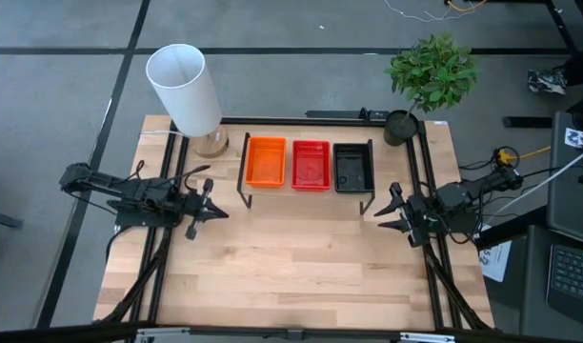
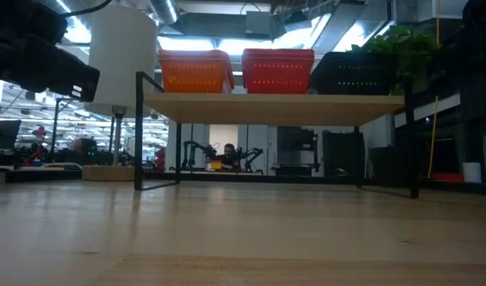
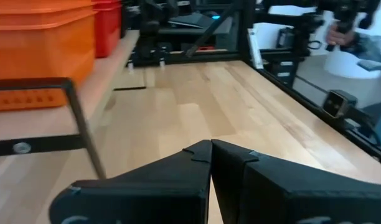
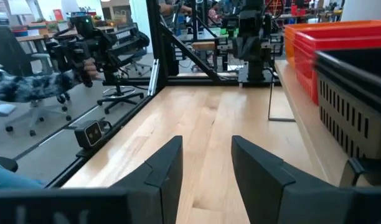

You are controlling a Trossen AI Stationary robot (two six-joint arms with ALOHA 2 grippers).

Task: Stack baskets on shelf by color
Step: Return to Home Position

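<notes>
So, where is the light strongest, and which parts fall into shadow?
Low view: bright ceiling lights shine behind the shelf, so the black baskets on it look almost like a silhouette. High view: even light on the table, with no hard shadows.

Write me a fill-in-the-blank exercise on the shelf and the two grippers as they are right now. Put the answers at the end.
1. On the shelf, the middle stack of baskets is ____.
2. The basket stack nearest the white lamp is ____.
3. The left gripper, over the table beside the shelf, has its fingers ____.
4. The right gripper, at the shelf's other end, has its fingers ____.

Missing words: red; orange; shut; open.
</notes>
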